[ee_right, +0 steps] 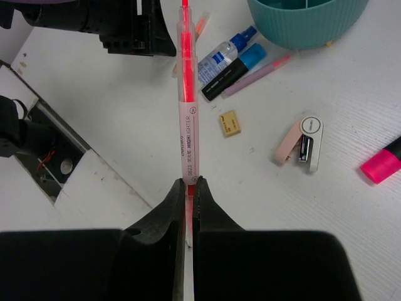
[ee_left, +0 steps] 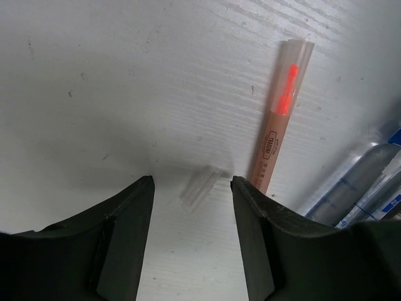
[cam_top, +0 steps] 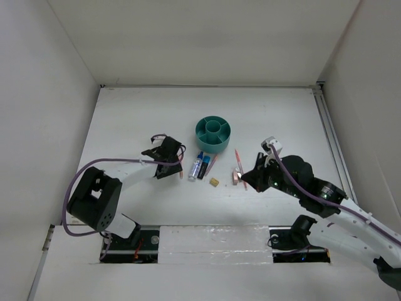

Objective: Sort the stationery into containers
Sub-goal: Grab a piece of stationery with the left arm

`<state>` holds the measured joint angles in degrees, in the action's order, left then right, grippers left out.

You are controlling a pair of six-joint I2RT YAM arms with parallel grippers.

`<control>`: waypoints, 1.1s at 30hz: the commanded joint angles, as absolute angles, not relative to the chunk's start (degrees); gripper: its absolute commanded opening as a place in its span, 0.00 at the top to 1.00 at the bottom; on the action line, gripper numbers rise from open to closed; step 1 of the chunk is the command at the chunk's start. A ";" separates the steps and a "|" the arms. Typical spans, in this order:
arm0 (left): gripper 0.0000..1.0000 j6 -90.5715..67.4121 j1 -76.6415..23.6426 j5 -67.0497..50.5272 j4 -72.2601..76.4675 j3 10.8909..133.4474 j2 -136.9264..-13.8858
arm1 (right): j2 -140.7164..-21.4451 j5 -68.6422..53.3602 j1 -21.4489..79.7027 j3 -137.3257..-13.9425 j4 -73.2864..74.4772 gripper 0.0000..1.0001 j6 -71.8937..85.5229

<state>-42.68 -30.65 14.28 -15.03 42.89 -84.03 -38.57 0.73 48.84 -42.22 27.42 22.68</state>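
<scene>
The teal organizer (cam_top: 213,133) stands at the table's middle; its rim also shows in the right wrist view (ee_right: 301,25). My right gripper (ee_right: 188,183) is shut on a thin salmon-pink pencil-like highlighter (ee_right: 187,125) and holds it above the table, right of the organizer (cam_top: 244,179). My left gripper (ee_left: 191,182) is open and low over the table (cam_top: 168,160). A small clear piece (ee_left: 200,187) lies between its tips. A second salmon-pink pencil (ee_left: 279,119) lies against its right finger (ee_left: 257,219).
A blue-capped clear bottle (ee_right: 222,55), a dark marker (ee_right: 233,70) and a pink pencil (ee_right: 257,75) lie side by side in front of the organizer. A tan block (ee_right: 230,123), a pinkish stapler (ee_right: 301,141) and a pink highlighter with a black cap (ee_right: 382,164) lie nearer my right arm.
</scene>
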 commanded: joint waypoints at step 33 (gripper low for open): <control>0.72 -44.47 -34.63 18.72 -21.80 47.11 -93.42 | -33.93 1.41 49.92 -41.66 24.17 1.00 23.03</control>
<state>-42.74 -34.09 21.67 -18.74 48.03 -90.32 -34.48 0.89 49.54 -42.13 27.40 22.72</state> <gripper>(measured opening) 0.294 0.056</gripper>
